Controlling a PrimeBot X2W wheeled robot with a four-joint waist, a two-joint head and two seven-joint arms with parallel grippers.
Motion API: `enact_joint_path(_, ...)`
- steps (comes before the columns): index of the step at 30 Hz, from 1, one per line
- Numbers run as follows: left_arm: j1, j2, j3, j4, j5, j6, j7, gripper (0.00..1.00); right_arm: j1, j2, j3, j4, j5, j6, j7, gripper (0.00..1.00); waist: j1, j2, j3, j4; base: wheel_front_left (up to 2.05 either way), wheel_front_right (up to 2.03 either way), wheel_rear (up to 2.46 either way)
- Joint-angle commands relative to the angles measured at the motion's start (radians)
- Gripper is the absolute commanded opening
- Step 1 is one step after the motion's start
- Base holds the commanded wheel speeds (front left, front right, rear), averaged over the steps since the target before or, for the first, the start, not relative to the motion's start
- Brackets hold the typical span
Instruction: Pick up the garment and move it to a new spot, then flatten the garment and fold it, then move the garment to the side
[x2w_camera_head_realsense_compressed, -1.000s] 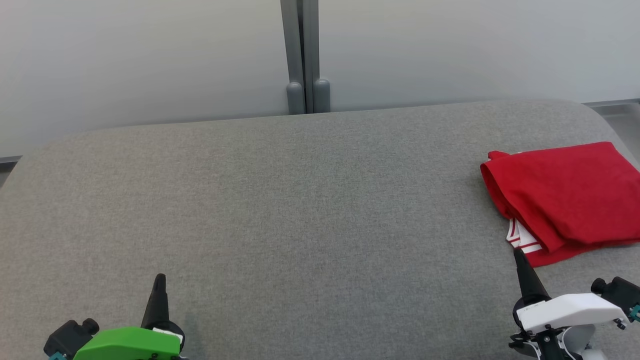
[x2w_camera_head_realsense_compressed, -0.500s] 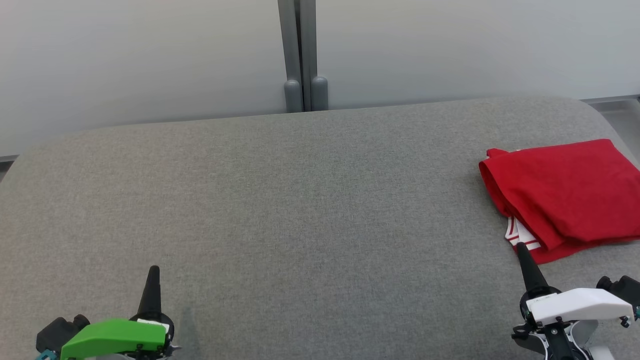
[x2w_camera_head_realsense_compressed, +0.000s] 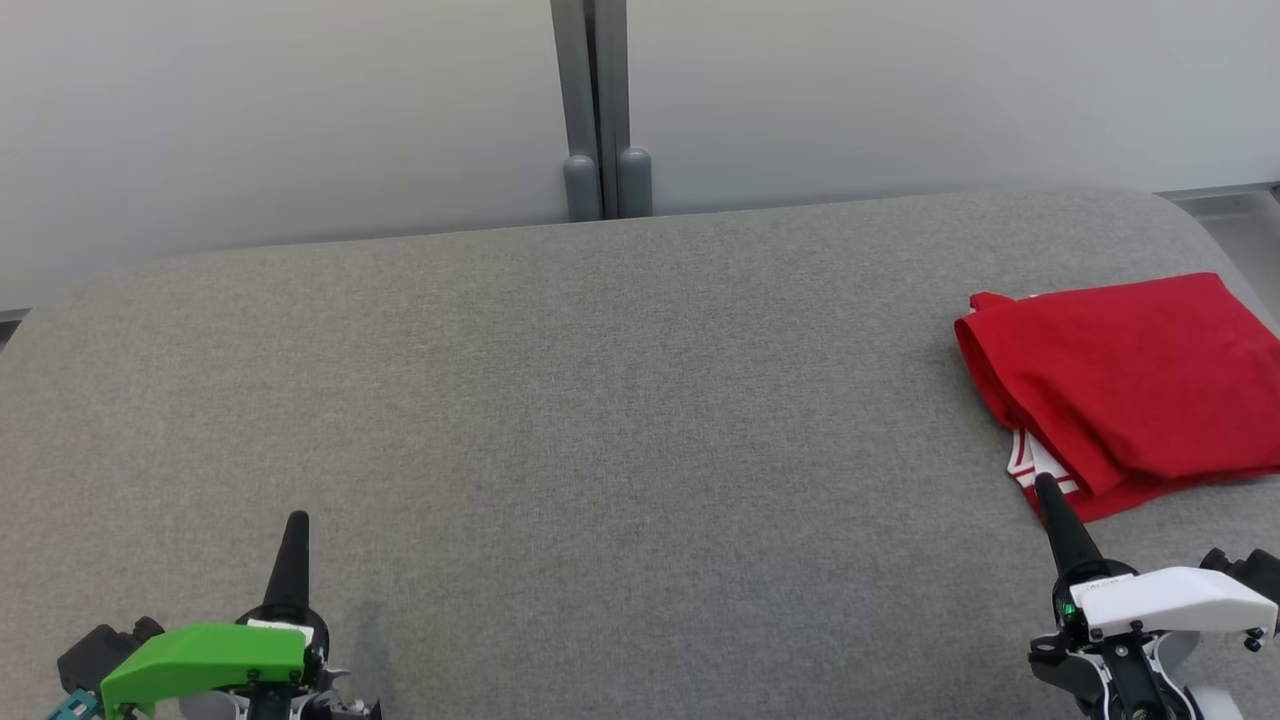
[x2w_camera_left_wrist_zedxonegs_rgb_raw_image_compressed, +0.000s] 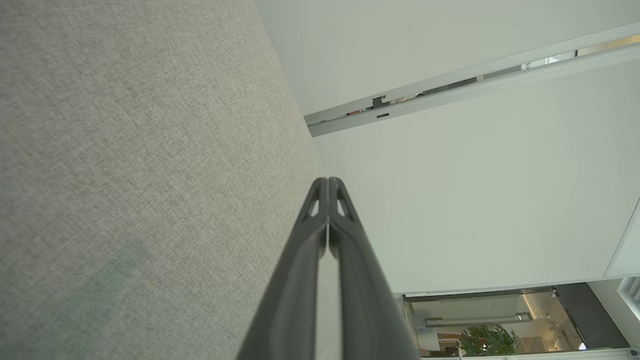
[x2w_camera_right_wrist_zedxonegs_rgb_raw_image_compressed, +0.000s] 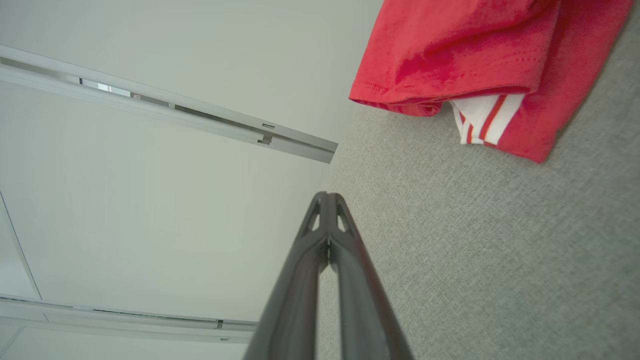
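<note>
Red garment (x2w_camera_head_realsense_compressed: 1130, 385) lies folded at right edge of grey fabric-covered counter (x2w_camera_head_realsense_compressed: 600, 400). White-and-red striped bit sticks out from under its near-left corner. Left tool (x2w_camera_head_realsense_compressed: 297, 522) sits by near edge, left side, fingers pressed fully together, holding nothing, well apart from garment. Right tool (x2w_camera_head_realsense_compressed: 1046, 487) sits by near edge, right side, fingers also pressed together & empty. Its tip is near garment's near-left corner, w/ no grip on it. Pale wall (x2w_camera_head_realsense_compressed: 300, 100) w/ grey post (x2w_camera_head_realsense_compressed: 597, 100) stands behind far edge.
</note>
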Motion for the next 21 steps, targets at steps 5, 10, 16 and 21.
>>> enact_joint_path(5, -0.031, 0.007, 0.016, -0.011, -0.054, -0.007, 0.015, 0.00, -0.022, -0.006, -0.008, -0.013, 0.059, 0.000, 0.018, 0.00, 0.0000, 0.0000, 0.002, -0.002, 0.00, 0.00, 0.00)
enact_joint_path(10, -0.046, 0.007, 0.036, -0.013, -0.142, -0.010, 0.042, 0.00, -0.026, -0.007, -0.016, -0.019, 0.157, 0.000, 0.045, 0.00, 0.0000, 0.0000, 0.008, -0.007, 0.00, 0.00, 0.00)
enact_joint_path(16, -0.056, 0.006, 0.045, -0.014, -0.177, -0.011, 0.055, 0.00, -0.030, -0.008, -0.019, -0.022, 0.201, 0.000, 0.057, 0.00, 0.0000, 0.0000, 0.010, -0.009, 0.00, 0.00, 0.00)
enact_joint_path(21, -0.059, 0.006, 0.051, -0.014, -0.209, -0.013, 0.064, 0.00, -0.033, -0.008, -0.022, -0.024, 0.236, 0.000, 0.067, 0.00, 0.0000, 0.0000, 0.012, -0.011, 0.00, 0.00, 0.00)
